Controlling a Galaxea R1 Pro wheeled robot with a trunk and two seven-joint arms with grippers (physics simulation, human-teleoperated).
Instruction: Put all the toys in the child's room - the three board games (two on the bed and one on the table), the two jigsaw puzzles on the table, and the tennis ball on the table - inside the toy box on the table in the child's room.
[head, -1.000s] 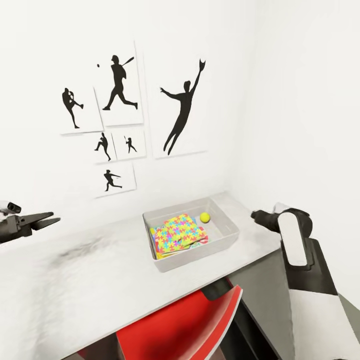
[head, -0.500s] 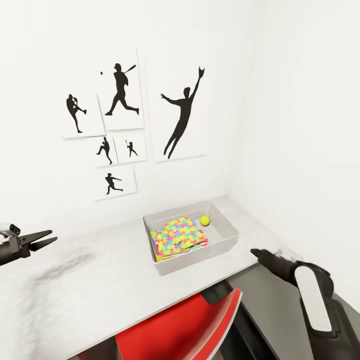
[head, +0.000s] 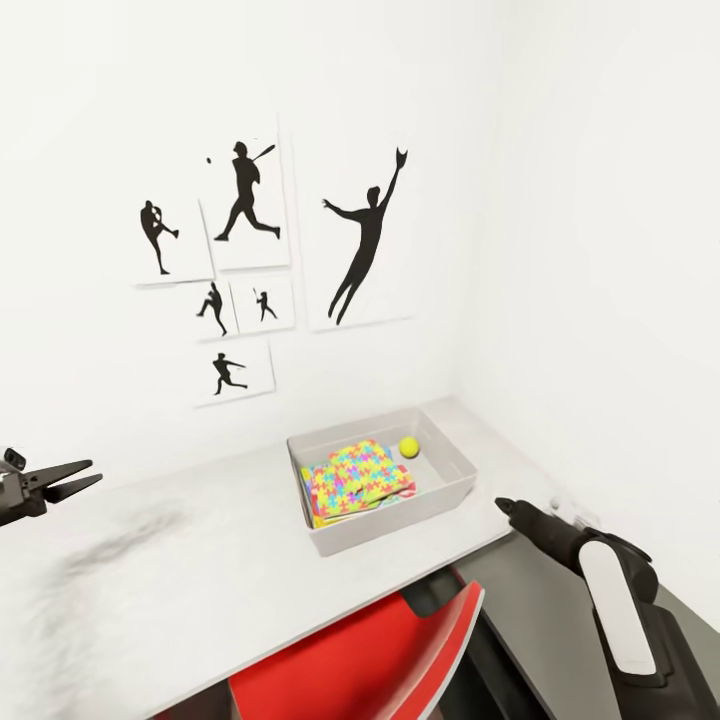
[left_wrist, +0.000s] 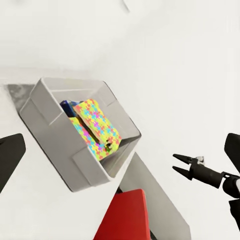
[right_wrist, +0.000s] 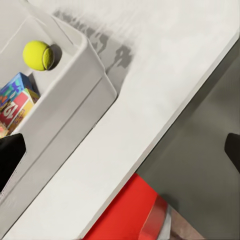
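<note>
Toy box (head: 445, 497) sits on the white worktop (head: 200, 570), near the corner of the room. Inside it: jigsaw puzzles (head: 355, 478) lying stacked and slightly tilted, and the tennis ball (head: 409, 447) loose on the box floor beside them, toward the far right corner. The right wrist view shows the corner of a printed game box (right_wrist: 14, 102) under the puzzles, blue and red with cartoon print; the left wrist view shows a blue edge (left_wrist: 67, 106) there too.

Left gripper (head: 70, 480) hovers over the worktop well to the left of the box, fingers apart, holding nothing. Right gripper (head: 503, 507) is off the worktop's front right corner, near the box; fingers are wide apart. Nothing held.

Handling, judged:
- Puzzles: thin, light, flexible sheets of linked pieces; likely to sag or separate if pinched at one corner. Take along a long edge.
- Game box: stiff, flat, light; grip across the thin edge.
- Ball: light, fuzzy, rolls freely; grip across the middle.

Writing: no brand legible. Print on the game box includes a large "12". Wall carries black sports silhouettes (head: 365, 235), no text. Red chair (head: 360, 665) stands below the worktop.
</note>
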